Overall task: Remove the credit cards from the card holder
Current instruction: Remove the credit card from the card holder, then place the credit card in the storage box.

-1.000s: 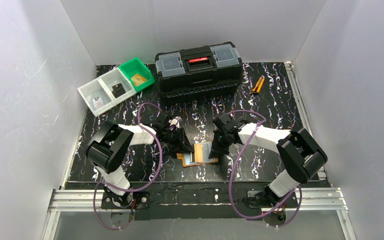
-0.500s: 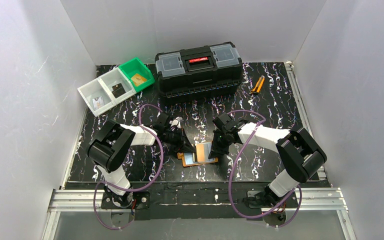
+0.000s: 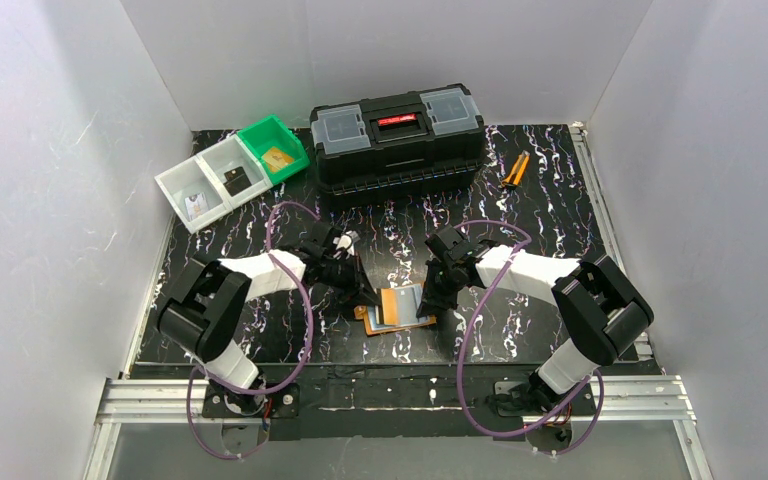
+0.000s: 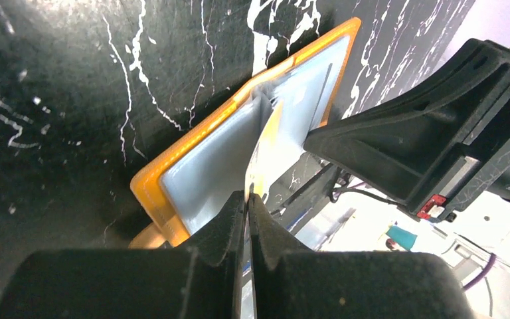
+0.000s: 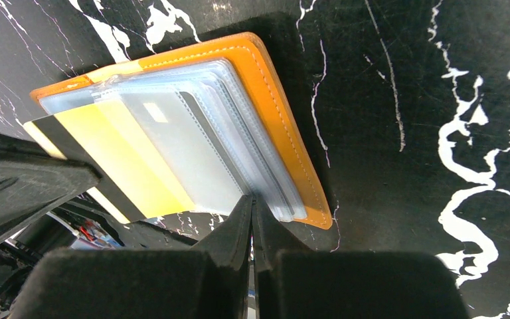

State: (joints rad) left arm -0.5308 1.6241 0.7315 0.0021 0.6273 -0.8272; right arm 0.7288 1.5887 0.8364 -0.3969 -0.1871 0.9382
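Near edge, middle of bench point(image 3: 210, 300): card holder point(image 3: 422, 320) lies open and flat, orange cover down, clear pockets up, between the two arms.

Left pincer point(image 4: 247, 199) is clenched on the edge of a gold card point(image 4: 263, 149). Card is partly out of its pocket, the free edge with the dark stripe toward the left arm. Seen on edge from the left wrist, it stands a little above the pocket leaves.

Right pincer point(image 5: 252, 205) is clenched with nothing seen between the tips. Tips sit at the corner of the clear pockets point(image 5: 239, 133) on the holder's right side. Pressing down or nipping a leaf: cannot tell.

Key relation: the card's long axis runs roughly front-back, in line with the pocket mouth, the striped edge facing the left arm. Judgement: the draw goes leftward across that axis, while the right tips keep the holder from following.

Room: bare bench left of the holder, toward the left arm's elbow. The two pincers are close across the holder, so little margin there. A grey card seems to lie in the pockets; count unclear.

Farther back: white bin point(image 3: 210, 183) and green bin point(image 3: 273, 147) far left, black toolbox point(image 3: 397, 135) centre, pliers point(image 3: 515, 170) far right, all well apart from the work.
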